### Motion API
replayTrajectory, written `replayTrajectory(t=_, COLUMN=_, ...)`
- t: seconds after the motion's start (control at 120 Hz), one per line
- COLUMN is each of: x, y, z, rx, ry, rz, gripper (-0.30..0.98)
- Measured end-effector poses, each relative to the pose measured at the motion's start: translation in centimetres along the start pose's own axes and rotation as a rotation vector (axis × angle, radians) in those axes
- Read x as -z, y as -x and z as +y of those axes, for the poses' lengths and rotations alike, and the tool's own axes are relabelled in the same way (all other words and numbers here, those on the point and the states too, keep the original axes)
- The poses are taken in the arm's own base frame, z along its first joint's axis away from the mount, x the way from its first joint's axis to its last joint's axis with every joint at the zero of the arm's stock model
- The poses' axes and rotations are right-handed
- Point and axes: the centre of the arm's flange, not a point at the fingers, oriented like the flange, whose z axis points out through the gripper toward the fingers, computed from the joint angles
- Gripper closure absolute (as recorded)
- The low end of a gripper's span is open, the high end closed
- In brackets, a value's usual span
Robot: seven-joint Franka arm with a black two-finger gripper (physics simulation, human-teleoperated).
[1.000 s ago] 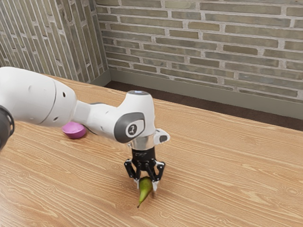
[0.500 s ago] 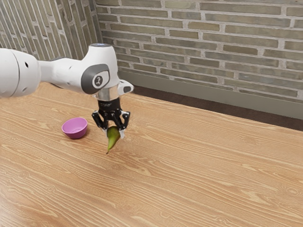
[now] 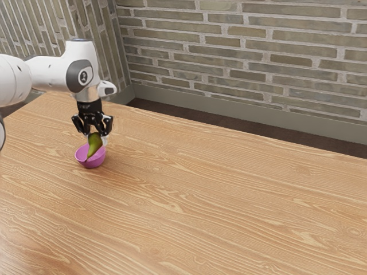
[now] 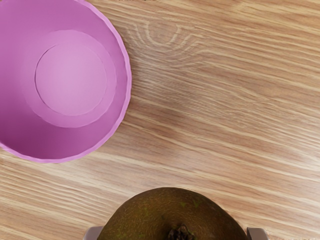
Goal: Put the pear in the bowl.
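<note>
The pear (image 3: 93,145), green in the exterior view, is held above the table with its thick end up among our fingers and its narrow end pointing down, tilted toward the exterior view's left. Our gripper (image 3: 96,139) is closed on it; in the wrist view the grey fingertips (image 4: 257,234) flank the pear's brown-green rounded end, one on either side, with the small dark blossom scar facing our camera.

Next outward lies the bowl (image 3: 90,164), pink and upright on the table. In the exterior view the pear's lower part overlaps the bowl's opening; in the wrist view a strip of wood shows between their outlines, and the bowl's inside, with its round, flat bottom, is in plain sight. We cannot tell whether pear and bowl touch.

Above the gripper we note our white arm (image 3: 50,73), with dark grey trim, entering from the exterior view's left. The table (image 3: 229,212) is of light wood with wavy grain, and a soft shadow falls on it near the bowl. Beyond its far edge run a dark floor (image 3: 241,125), a grey-green baseboard (image 3: 241,110) and a brick wall (image 3: 246,51), which forms a corner toward the exterior view's left.
</note>
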Motion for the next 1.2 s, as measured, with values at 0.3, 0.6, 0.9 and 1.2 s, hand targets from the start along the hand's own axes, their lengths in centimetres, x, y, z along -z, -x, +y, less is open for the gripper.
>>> replayTrajectory(t=0.3, x=-0.8, y=0.2, z=-6.6, rx=-0.078, ry=0.001, rz=-0.016, gripper=0.55)
replayTrajectory(t=0.6, x=-4.2, y=-0.6, z=-9.3, rx=-0.154, ry=-0.007, rz=-0.054, gripper=0.56)
replayTrajectory(t=0.9, x=-4.7, y=-3.7, z=-9.9, rx=-0.224, ry=-0.025, rz=-0.026, gripper=0.56)
replayTrajectory(t=1.2, x=-5.5, y=-5.0, z=-8.5, rx=-0.291, ry=-0.026, rz=-0.019, gripper=0.50)
